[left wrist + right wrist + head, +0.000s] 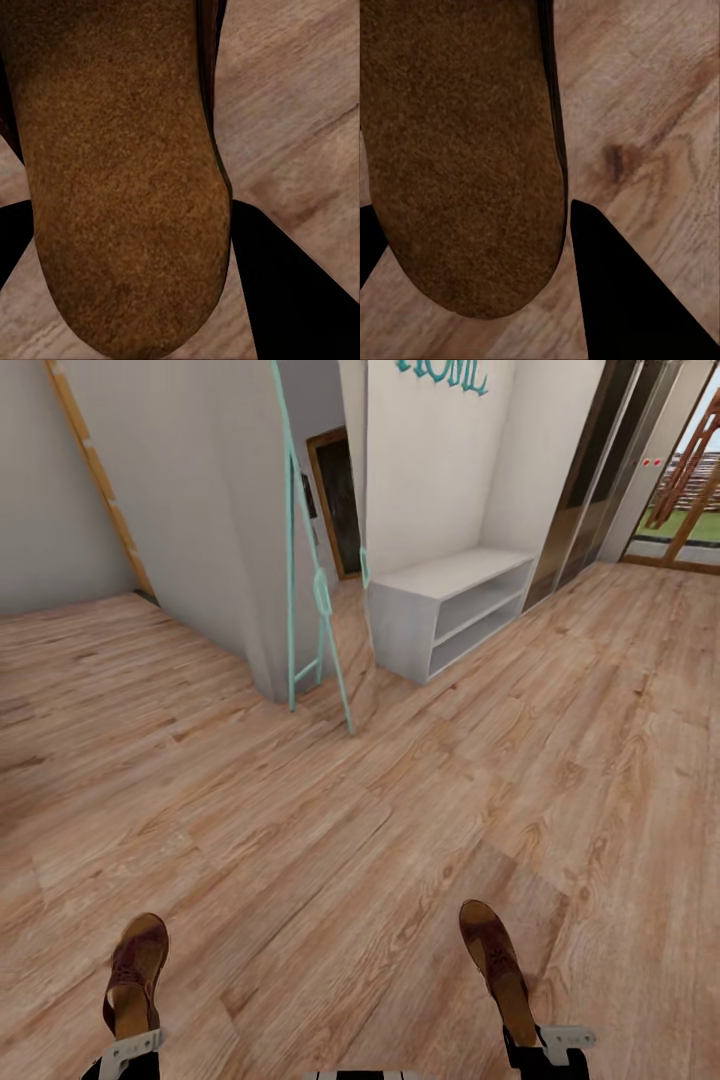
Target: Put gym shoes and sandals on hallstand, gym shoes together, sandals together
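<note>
Down at the bottom edge of my head view, my left jaws (128, 1050) are pinched on 1 brown sandal (136, 972), gripping it at the heel end so the toe points forward, away from me. My right jaws (548, 1048) pinch the other sandal (497, 967) the same way. Each is held clear above the corridor floor (400, 830).

From my left wrist, the tan footbed of the left-hand sandal (124, 172) runs between my 2 dark fingers (292, 292), which press on its sides, with wood planks behind it. From my right wrist, the second sandal (461, 150) sits likewise between dark fingers (630, 300) over the grained floor (660, 112).

Both arms are held low and close to my body, well apart from each other, with just the pale wrist brackets showing.

Farther ahead, across open floor, a pale grey shoe rack (450, 610) stands against the wall. Its 2 open shelf rows hold nothing, and its top is bare. Teal letters (445, 374) hang on the wall above it. A teal frame (315, 590) leans at the wall corner just left of the rack.
</note>
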Motion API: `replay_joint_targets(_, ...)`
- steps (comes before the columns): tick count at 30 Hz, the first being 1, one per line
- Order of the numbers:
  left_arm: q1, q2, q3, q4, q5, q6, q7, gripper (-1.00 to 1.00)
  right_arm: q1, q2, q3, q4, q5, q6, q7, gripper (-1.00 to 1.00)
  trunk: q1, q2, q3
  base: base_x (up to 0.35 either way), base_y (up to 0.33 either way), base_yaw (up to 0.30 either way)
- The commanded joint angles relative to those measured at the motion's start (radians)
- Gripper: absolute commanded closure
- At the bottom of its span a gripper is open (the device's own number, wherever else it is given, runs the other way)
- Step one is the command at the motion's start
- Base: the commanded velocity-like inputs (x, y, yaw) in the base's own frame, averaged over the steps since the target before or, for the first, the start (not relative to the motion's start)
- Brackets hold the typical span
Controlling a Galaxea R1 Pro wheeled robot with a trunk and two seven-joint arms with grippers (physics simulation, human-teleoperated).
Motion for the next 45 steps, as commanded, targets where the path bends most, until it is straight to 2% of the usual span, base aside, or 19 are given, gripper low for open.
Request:
replay_joint_targets(1, -0.001, 0.000, 0.006, 0.001, 0.003, -0.002, -0.009, 1.00, -0.001, 0.000, -0.007, 0.001, 0.001, -0.003, 0.003, 1.00, 0.000, 0.000, 0.001, 0.000, 0.299, 0.000)
replay_joint_targets(13, -0.001, 0.000, 0.006, 0.001, 0.005, -0.002, -0.009, 1.00, 0.000, 0.000, -0.007, 0.000, 0.001, -0.003, 0.003, 1.00, 0.000, 0.000, 0.019, -0.007, 0.302, 0.082)
replay_joint_targets(25, -0.001, -0.002, 0.006, 0.002, 0.005, -0.001, -0.009, 1.00, 0.000, 0.000, -0.007, 0.000, -0.001, -0.003, 0.002, 1.00, 0.000, 0.000, 0.035, -0.234, 0.221, 0.172)
replay_joint_targets(36, -0.001, -0.001, 0.006, 0.001, 0.007, -0.001, -0.009, 1.00, 0.000, 0.019, -0.007, 0.000, -0.002, -0.003, 0.002, 1.00, 0.000, 0.000, 0.042, -0.033, 0.027, 0.249)
replay_joint_targets(45, -0.001, 0.000, 0.006, 0.001, 0.007, -0.001, -0.009, 1.00, 0.000, 0.021, -0.007, 0.000, -0.002, -0.003, 0.002, 1.00, 0.000, 0.000, 0.042, -0.001, 0.000, 0.278)
